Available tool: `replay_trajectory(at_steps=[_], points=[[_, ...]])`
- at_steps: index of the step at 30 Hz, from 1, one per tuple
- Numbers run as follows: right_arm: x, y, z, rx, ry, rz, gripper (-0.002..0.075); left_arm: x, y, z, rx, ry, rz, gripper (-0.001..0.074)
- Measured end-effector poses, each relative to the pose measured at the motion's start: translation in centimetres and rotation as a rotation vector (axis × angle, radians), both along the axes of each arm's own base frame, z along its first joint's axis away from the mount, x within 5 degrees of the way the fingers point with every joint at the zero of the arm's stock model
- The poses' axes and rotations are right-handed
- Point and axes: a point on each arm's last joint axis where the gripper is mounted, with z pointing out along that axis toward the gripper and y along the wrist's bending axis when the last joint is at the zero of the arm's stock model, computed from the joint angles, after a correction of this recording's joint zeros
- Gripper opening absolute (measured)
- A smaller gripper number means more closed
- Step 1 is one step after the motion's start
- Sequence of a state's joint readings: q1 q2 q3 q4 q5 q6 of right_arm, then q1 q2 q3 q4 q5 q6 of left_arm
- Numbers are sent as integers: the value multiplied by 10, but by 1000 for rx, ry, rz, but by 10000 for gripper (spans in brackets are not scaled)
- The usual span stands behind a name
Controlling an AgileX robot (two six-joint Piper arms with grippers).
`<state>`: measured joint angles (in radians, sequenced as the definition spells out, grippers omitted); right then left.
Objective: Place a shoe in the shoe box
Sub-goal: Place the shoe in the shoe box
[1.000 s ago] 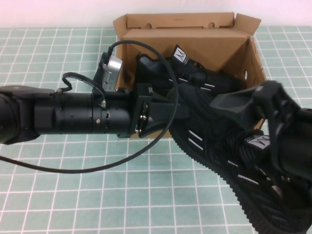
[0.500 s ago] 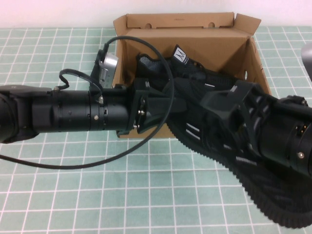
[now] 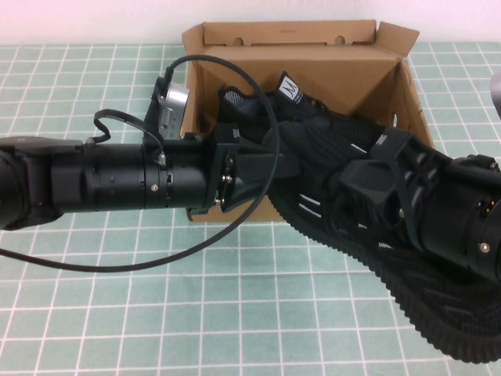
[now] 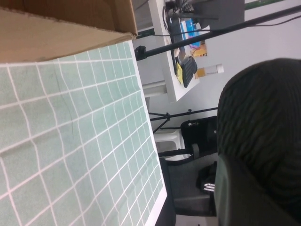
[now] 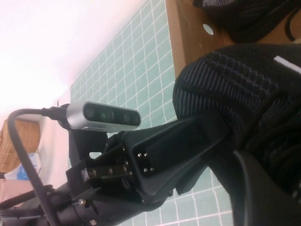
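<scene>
The shoe (image 3: 313,200), black mesh with short white dashes and a ribbed sole, is held slanted in the air above the front wall of the shoe box (image 3: 329,66). One end is over the box and the other hangs out toward the near right. My left gripper (image 3: 270,164) reaches in from the left and is shut on the shoe's end at the box front. My right gripper (image 3: 352,192) sits on the shoe's middle, shut on its upper. In the left wrist view the shoe's mesh (image 4: 258,108) presses against one finger (image 4: 244,197). The right wrist view shows the shoe (image 5: 225,80) beside a finger (image 5: 263,188).
A second black sneaker (image 3: 305,110) with a white tongue tag lies inside the brown box, whose lid flaps stand up at the back. The left arm's silver wrist camera (image 3: 174,106) and looping cable hang beside the box's left wall. A green grid mat (image 3: 235,313) covers the table.
My right gripper has come in over the shoe's middle and shut on it from wide open. The shoe has shifted slightly. The left arm has barely moved.
</scene>
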<state>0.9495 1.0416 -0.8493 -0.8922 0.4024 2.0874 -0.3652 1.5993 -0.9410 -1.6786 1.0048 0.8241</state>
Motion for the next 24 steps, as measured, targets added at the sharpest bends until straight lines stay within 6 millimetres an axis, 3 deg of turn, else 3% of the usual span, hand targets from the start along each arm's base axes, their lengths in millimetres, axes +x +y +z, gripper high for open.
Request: replay_trajectory(at_steps=[4, 6, 9, 12, 19, 24], points=[[0, 0, -1, -9, -6, 1, 9, -1, 0, 0, 1, -2, -6, 163], [0, 0, -1, -10, -8, 1, 8, -2, 0, 0, 5, -9, -19, 276], [0, 1, -1, -7, -12, 8, 6, -8, -1, 0, 5, -9, -85, 522], [0, 1, -1, -6, -13, 11, 5, -11, -2, -2, 28, -18, -126, 646], [-2, -3, 3, -6, -29, 10, 2, -8, 7, -4, 68, -84, -148, 669], [-8, -20, 11, -12, -46, -42, 2, 0, 24, -3, 65, -113, -130, 670]])
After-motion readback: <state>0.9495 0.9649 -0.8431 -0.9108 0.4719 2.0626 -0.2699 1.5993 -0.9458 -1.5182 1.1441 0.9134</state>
